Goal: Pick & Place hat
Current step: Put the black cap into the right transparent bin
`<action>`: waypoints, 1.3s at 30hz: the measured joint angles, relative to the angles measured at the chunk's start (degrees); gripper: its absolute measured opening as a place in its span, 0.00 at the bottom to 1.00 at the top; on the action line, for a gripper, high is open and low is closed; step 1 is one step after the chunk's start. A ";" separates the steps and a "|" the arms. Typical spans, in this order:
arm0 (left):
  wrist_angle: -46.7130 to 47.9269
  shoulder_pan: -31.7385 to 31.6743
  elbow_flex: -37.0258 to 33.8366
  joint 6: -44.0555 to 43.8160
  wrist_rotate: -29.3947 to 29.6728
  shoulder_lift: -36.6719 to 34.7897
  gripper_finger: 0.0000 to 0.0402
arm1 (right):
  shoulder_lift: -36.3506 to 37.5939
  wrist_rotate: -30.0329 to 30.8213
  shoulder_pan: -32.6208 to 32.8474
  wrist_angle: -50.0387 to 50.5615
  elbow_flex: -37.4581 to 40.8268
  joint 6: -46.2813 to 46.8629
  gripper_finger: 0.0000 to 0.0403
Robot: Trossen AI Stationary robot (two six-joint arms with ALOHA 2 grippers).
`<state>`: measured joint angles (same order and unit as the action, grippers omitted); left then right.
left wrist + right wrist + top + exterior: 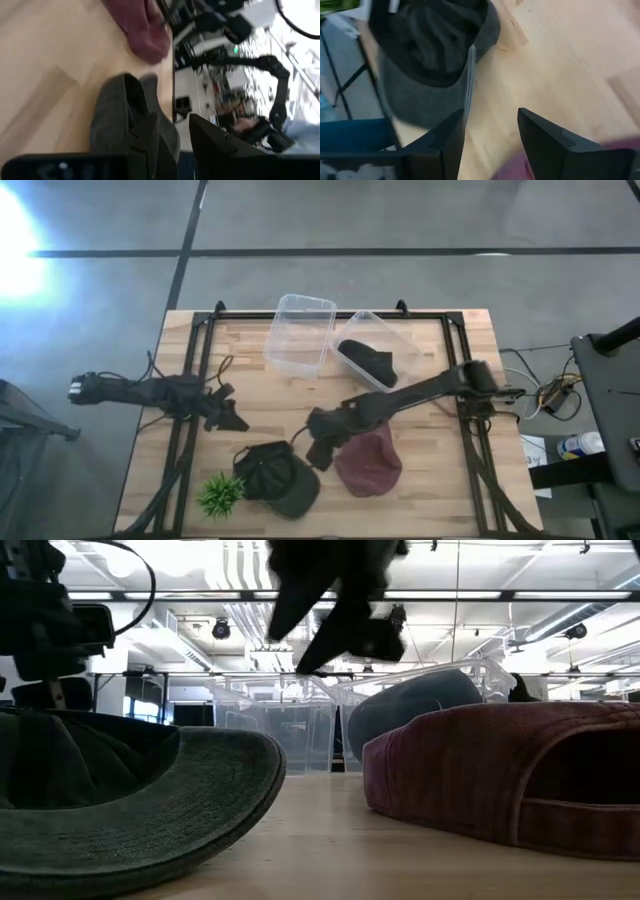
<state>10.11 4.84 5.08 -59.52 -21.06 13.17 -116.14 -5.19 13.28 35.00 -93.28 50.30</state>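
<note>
- Counter [420,500]: a wooden top on which two caps, two clear bins and a small green plant [220,494] are set out.
- Dark green cap [280,478]: laid upside down near the front edge, just beside the plant; its hollow is seen facing up in the right wrist view.
- Maroon cap [368,462]: placed just right of the green cap, not touching it.
- Clear bins: one empty [300,335] at the back; the other [375,350] beside it, tilted, with a dark cap [368,361] held inside.
- Right pincer [320,452]: positioned between the two front caps, above the counter; fingers spread apart, nothing held.
- Left pincer [232,418]: moving at the left of the counter, behind the green cap; fingers apart, empty.
</note>
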 joint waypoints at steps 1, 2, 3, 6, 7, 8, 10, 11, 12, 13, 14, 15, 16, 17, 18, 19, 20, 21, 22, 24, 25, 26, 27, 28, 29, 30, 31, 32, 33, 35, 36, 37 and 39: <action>0.00 0.51 0.02 0.31 -0.69 0.43 0.26 | -1.96 -0.06 0.00 0.22 -1.21 0.07 0.44; 0.04 0.98 0.02 0.50 -1.23 0.85 0.26 | -3.88 -0.38 -0.02 0.26 -2.48 -0.03 0.44; 0.02 1.36 0.00 0.54 -1.60 1.33 0.26 | -5.61 -0.78 -0.04 0.24 -3.84 -0.22 0.44; -0.02 2.16 -0.42 0.51 -2.14 2.35 0.26 | -9.72 -3.08 -0.04 0.11 -7.61 -1.17 0.44; 0.10 2.34 -0.44 0.55 -2.14 2.68 0.26 | -11.06 -4.13 -0.04 0.02 -8.63 -1.44 0.44; 0.35 2.48 -0.43 0.81 -2.12 3.01 0.26 | -12.29 -5.29 -0.09 -0.06 -9.65 -1.98 0.44; 0.46 2.56 -0.41 1.40 -2.12 3.75 0.26 | -14.90 -7.84 -0.13 -0.17 -11.20 -3.32 0.44; 0.53 2.56 -0.40 1.66 -2.07 4.05 0.26 | -16.11 -9.20 -0.15 -0.27 -12.11 -3.66 0.44; 0.59 2.56 -0.39 2.17 -2.06 4.34 0.26 | -17.15 -10.37 -0.15 -0.30 -13.09 -3.91 0.44; 0.62 2.56 -0.39 2.59 -1.99 4.72 0.26 | -18.07 -11.50 -0.15 -0.37 -14.02 -4.19 0.44; 0.68 2.56 -0.39 3.01 -1.87 5.01 0.26 | -18.95 -12.54 -0.17 -0.71 -15.05 -4.43 0.44; 0.73 2.56 -0.39 3.45 -1.72 5.21 0.26 | -19.81 -13.34 -0.24 -1.12 -16.11 -4.81 0.44; 0.81 2.56 -0.39 3.90 -1.40 5.56 0.26 | -20.70 -14.30 -0.27 -1.22 -17.02 -5.47 0.44; 0.87 2.56 -0.39 4.17 -0.92 5.88 0.26 | -21.54 -15.27 -0.31 -1.11 -17.79 -6.20 0.44; 0.89 2.56 -0.39 4.35 -0.52 6.08 0.26 | -22.61 -16.07 -0.42 -0.93 -18.70 -6.79 0.43; 0.90 2.56 -0.39 4.43 0.01 6.26 0.26 | -23.30 -16.58 -0.53 -0.87 -19.46 -7.15 0.41; 0.94 2.56 -0.37 4.44 0.39 6.41 0.26 | -23.55 -16.96 -0.73 -0.40 -20.02 -7.65 0.38; 0.96 2.56 -0.35 4.46 0.63 6.58 0.26 | -23.56 -16.92 -0.86 -0.29 -20.60 -8.32 0.34; 0.97 2.56 -0.35 4.48 0.77 6.60 0.26 | -23.33 -16.94 -1.09 -0.20 -21.07 -9.16 0.29; 1.07 2.56 -0.29 4.58 0.96 6.64 0.26 | -22.60 -16.76 -1.48 1.56 -21.11 -11.24 0.16; 1.25 2.56 -0.20 4.95 1.02 6.66 0.26 | -22.23 -16.75 -1.68 2.05 -21.04 -12.01 0.10; 1.46 2.56 -0.11 5.26 1.02 6.63 0.26 | -21.95 -16.78 -1.93 2.75 -21.02 -12.97 0.06; 1.57 2.56 -0.06 5.50 1.02 6.68 0.26 | -21.49 -16.98 -2.17 3.86 -21.02 -13.72 0.05; 1.60 2.56 -0.04 5.66 1.02 6.68 0.26 | -20.98 -17.40 -2.46 5.09 -20.97 -14.43 0.04; 1.70 2.56 0.00 5.66 1.02 6.66 0.26 | -20.29 -17.54 -2.74 6.33 -20.96 -14.94 0.04; 1.70 2.56 0.00 5.66 1.02 6.66 0.26 | -19.45 -17.15 -2.97 8.02 -20.95 -15.81 0.03; 1.70 2.56 0.02 5.66 1.02 6.66 0.26 | -18.41 -16.44 -3.14 10.04 -20.90 -16.83 0.03; 1.70 2.56 0.02 5.64 1.02 6.68 0.26 | -17.17 -15.28 -3.30 11.93 -20.84 -17.55 0.03; 1.69 2.56 0.02 5.64 1.04 6.66 0.26 | -15.69 -13.67 -3.40 13.82 -20.80 -18.01 0.03; 1.58 2.56 0.05 5.64 1.10 6.66 0.26 | -11.97 -9.78 -3.69 17.60 -20.76 -18.48 0.03; 1.46 2.56 0.05 5.61 1.47 6.66 0.26 | -9.46 -7.18 -3.76 19.28 -20.76 -18.22 0.03; 1.44 2.56 0.05 5.59 1.70 6.66 0.26 | -7.05 -3.81 -3.87 21.01 -20.76 -17.56 0.03; 1.35 2.56 0.11 5.44 3.08 6.68 0.26 | -1.41 3.98 -4.00 24.58 -20.80 -15.51 0.03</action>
<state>11.46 7.40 5.19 -54.08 -17.98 19.86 -117.55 -1.21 9.28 59.58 -114.08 34.79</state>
